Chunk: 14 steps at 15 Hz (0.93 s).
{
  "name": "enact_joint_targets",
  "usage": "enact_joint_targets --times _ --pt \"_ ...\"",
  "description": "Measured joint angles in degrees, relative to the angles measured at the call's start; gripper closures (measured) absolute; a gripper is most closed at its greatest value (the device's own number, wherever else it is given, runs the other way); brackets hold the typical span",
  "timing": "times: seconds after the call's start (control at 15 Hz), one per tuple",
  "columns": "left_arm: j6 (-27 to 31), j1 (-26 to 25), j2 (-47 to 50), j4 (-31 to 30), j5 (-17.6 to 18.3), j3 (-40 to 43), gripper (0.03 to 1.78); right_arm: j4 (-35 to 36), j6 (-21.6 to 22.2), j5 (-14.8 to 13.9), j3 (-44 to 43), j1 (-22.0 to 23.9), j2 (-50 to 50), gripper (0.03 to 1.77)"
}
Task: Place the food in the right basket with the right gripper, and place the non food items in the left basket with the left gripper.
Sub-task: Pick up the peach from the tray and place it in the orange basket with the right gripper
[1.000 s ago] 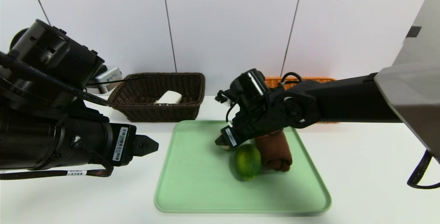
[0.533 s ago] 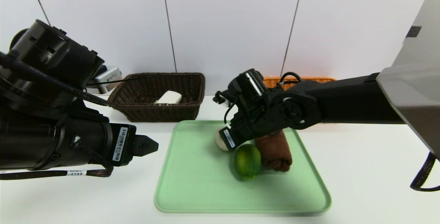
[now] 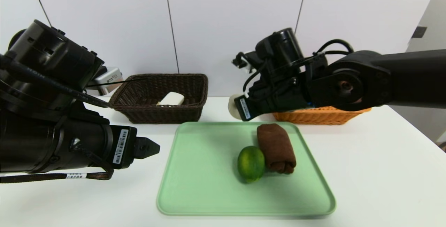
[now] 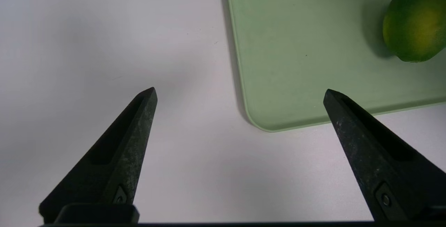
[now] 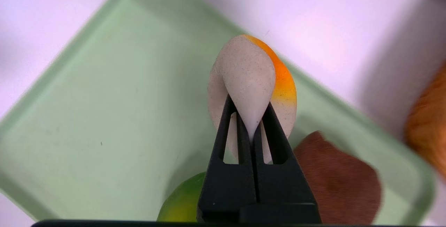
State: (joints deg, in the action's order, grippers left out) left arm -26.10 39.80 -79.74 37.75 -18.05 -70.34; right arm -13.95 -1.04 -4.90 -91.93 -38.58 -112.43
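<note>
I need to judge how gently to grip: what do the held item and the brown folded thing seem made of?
Pale item: probably soft, matte rubber or silicone; it pinches inward between the fingertips.

Brown folded thing: likely fabric, dull and napped, with soft folds.

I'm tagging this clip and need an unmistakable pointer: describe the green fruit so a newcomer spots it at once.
Find the big light-green tray in front of the two baskets. Right of its middle, in the head view, lies a rounded green fruit with a yellowish patch. Its smooth, glossy skin sets it apart from the folded brown cloth beside it.
</note>
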Motion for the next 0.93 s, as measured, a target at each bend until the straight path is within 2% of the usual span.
enact_joint_targets --times 0.2,0.33,0.67,0.93 --pt "0.02 0.0 0.0 -0.07 -0.02 0.0 0.12 7.23 -0.28 -3.34 -0.44 3.94 2.88 1.74" --pt "0.06 0.0 -0.02 -0.07 0.0 -0.09 0.12 8.47 -0.45 -4.38 -1.4 7.72 3.23 1.74" --pt "0.13 0.0 -0.16 -0.09 -0.02 -0.2 0.12 8.39 -0.56 -4.39 -4.01 18.53 -0.27 1.74" --pt "0.06 0.0 -0.22 -0.09 0.0 -0.13 0.12 8.41 -2.18 -4.28 -4.79 24.06 -4.55 1.74"
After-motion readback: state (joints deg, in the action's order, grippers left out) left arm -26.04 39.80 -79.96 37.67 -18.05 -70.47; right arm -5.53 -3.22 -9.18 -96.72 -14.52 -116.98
